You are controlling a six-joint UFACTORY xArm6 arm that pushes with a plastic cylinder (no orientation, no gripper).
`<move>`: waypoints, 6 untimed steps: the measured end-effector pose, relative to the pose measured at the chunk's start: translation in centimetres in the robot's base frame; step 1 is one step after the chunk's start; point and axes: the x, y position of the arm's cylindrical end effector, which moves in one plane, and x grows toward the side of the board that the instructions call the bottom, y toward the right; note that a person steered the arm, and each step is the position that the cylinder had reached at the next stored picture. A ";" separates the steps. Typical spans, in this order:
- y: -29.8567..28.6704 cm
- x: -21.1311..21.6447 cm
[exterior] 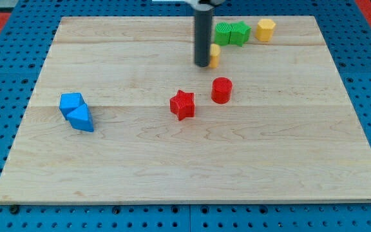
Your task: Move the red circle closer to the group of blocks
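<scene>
The red circle (221, 89) stands near the board's middle, just right of the red star (182, 104). My tip (202, 65) is above the red circle, a little to its left, touching or nearly touching a small yellow block (215, 56) partly hidden behind the rod. Two green blocks (223, 33) (239, 33) sit side by side at the view's top, with a yellow hexagon (266, 29) to their right.
Two blue blocks (71, 102) (82, 118) sit together at the view's left. The wooden board (185, 167) lies on a blue pegboard surface.
</scene>
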 end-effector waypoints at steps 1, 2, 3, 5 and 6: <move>4.1 -2.1; 4.3 0.5; 11.3 4.7; 2.5 11.6; 0.7 10.5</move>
